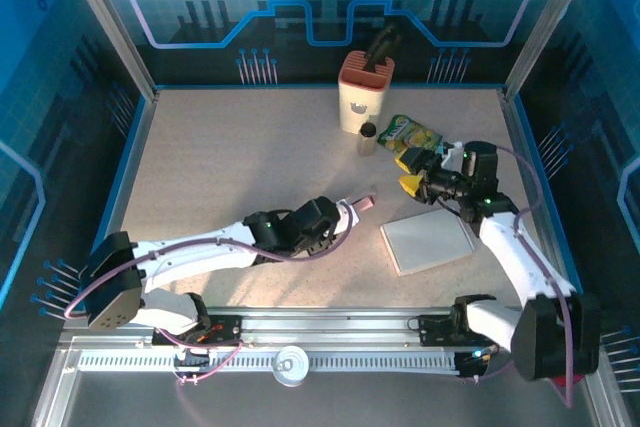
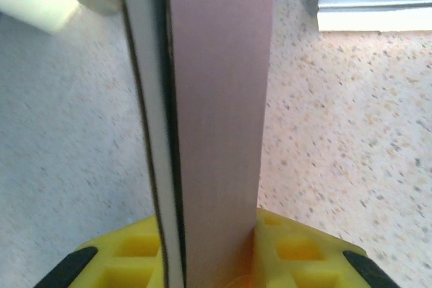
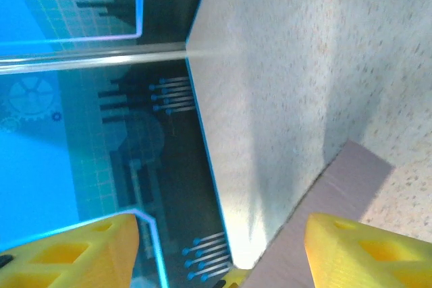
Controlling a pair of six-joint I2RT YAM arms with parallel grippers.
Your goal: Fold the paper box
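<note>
The paper box (image 1: 363, 205) is a flat pink piece held just above the tabletop at mid-table. My left gripper (image 1: 349, 211) is shut on its near end. In the left wrist view the pink panel (image 2: 219, 99) stands on edge between the yellow fingers (image 2: 297, 247), with a white layer along its left side. My right gripper (image 1: 409, 173) hovers to the right of it, open, with nothing between its fingers. The right wrist view has the yellow fingertips (image 3: 358, 247) wide apart and a corner of the pink panel (image 3: 337, 193) beyond them.
A white flat slab (image 1: 430, 240) lies on the table to the left of the right forearm. At the back stand a cream holder (image 1: 364, 92) with a dark tool in it, a small bottle (image 1: 367, 137) and a green-yellow pouch (image 1: 411, 133). Enclosure walls ring the table.
</note>
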